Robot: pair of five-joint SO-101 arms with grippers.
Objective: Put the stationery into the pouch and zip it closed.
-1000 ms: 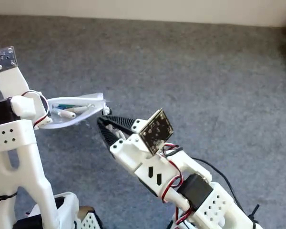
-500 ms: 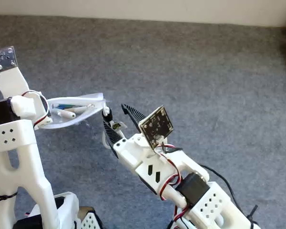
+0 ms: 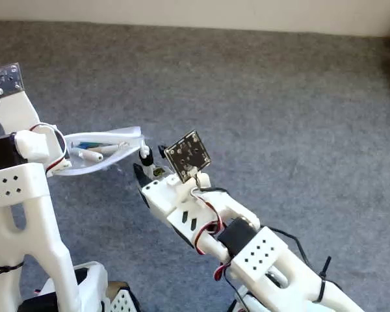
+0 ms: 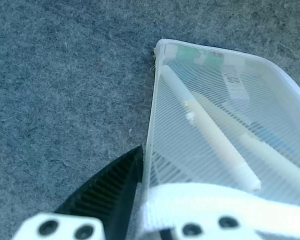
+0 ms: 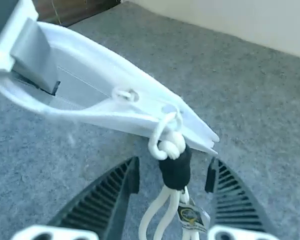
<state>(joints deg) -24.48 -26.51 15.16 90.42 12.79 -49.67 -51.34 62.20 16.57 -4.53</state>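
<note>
**Lining up on the zip pull**

Left hand (image 4: pixel 142 172) is pinching the pouch (image 3: pixel 101 153) end, bracing it at the table's (image 3: pixel 299 97) left side (pens (image 4: pixel 210 137) are lying inside). Right hand (image 5: pixel 172 167) is hanging spread, fingers straddling the zip pull (image 5: pixel 175 162), probably for closing.

We record a flat grey felt-like carpet surface (image 3: pixel 299 97), running to a pale wall strip (image 3: pixel 214 13) at its far edge.

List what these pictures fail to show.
- High view: where the pouch is gripped, hidden behind the left arm.
- Right wrist view: the pouch's far end, behind the left arm, so how far it is zipped.
- Left wrist view: one pen's end, cut by the picture's edge.
</note>
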